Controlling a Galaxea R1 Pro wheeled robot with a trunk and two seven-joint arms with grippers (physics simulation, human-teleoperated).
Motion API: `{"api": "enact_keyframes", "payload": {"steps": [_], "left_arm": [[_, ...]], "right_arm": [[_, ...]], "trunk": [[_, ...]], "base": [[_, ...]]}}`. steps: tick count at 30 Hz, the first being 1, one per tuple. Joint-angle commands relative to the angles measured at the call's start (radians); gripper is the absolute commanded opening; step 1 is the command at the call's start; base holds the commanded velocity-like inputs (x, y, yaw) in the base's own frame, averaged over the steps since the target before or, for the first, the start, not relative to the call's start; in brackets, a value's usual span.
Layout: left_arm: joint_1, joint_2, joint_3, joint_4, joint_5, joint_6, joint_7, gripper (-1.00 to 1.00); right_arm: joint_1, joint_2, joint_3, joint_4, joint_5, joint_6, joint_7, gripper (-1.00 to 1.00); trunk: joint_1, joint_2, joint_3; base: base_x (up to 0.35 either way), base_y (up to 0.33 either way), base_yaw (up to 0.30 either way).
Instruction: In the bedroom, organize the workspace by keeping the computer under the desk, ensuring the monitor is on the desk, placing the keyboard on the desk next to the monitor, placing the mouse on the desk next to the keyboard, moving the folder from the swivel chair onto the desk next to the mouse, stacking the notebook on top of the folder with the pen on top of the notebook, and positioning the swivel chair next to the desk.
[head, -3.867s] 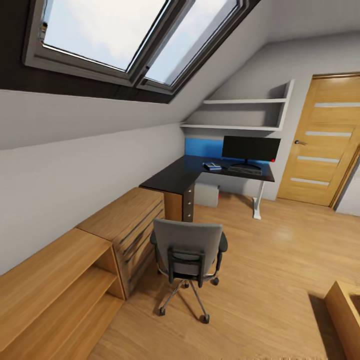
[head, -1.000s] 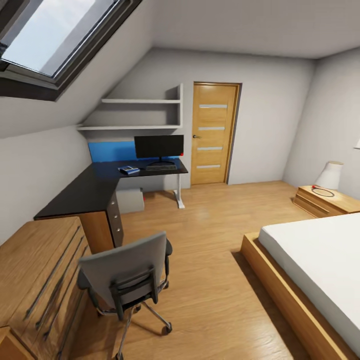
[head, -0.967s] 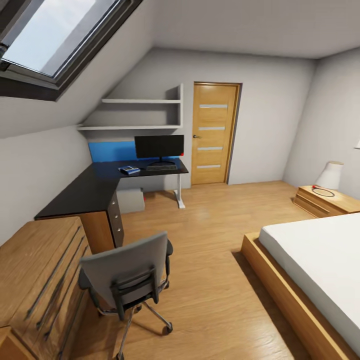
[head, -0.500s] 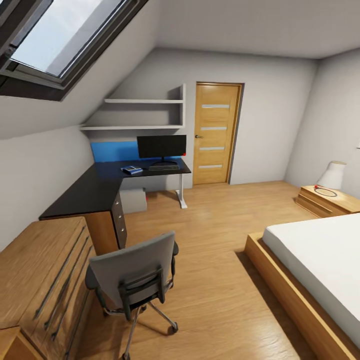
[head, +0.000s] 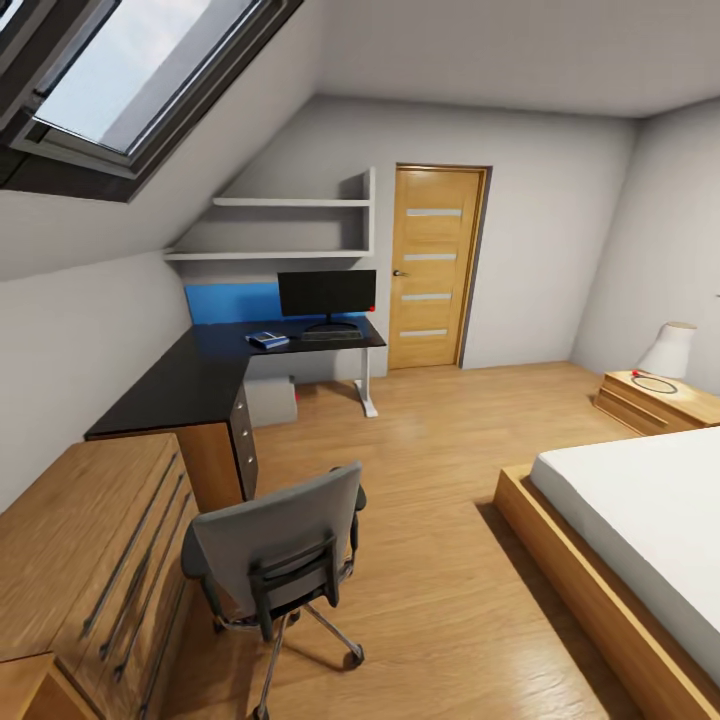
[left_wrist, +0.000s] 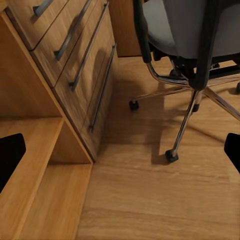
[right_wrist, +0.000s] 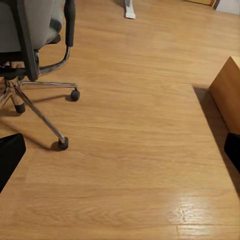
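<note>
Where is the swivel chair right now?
In the head view the swivel chair stands on the wood floor at lower left, beside the oak chest of drawers, its back toward the camera, well short of the desk.

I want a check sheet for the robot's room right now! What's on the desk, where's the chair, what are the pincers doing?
Surface: the desk has a glossy black top, mostly bare.
Job's things: the monitor stands at the far end, the keyboard lies in front of it, the folder lies beside that; the computer sits underneath; the swivel chair stands apart on the floor, by the chest of drawers.
Clutter: nothing seen.
Pincers: left pincer and right pincer open, holding nothing.
Cables: nothing seen.
Surroundings: door, bed, lamp.
</note>
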Motion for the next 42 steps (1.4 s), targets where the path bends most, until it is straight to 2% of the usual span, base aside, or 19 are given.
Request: {"api": "enact_keyframes", "payload": {"steps": [1, 8, 28, 42], "left_arm": [[0.000, 0.001, -0.008, -0.002, 0.008, -0.001, 0.004, 1.00], [0.000, 0.001, -0.008, -0.002, 0.008, 0.000, 0.005, 1.00], [0.000, -0.001, -0.012, -0.002, 0.008, 0.003, 0.007, 1.00], [0.000, -0.044, -0.006, -0.005, 0.011, -0.001, 0.014, 1.00]], "right_arm": [[-0.001, 0.001, 0.009, 0.002, -0.004, -0.002, -0.005, 1.00], [-0.001, 0.001, 0.009, 0.002, -0.004, -0.002, -0.006, 1.00], [-0.001, 0.002, 0.009, 0.002, -0.004, -0.002, -0.007, 1.00], [-0.001, 0.001, 0.008, 0.002, -0.004, -0.002, -0.007, 1.00]], "trunk": [[0.001, -0.002, -0.002], [0.001, -0.002, -0.002], [0.001, -0.002, -0.002], [0.001, -0.002, -0.002]], "base": [[0.000, 0.011, 0.000], [0.000, 0.004, 0.121], [0.000, 0.000, 0.253], [0.000, 0.000, 0.027]]}}
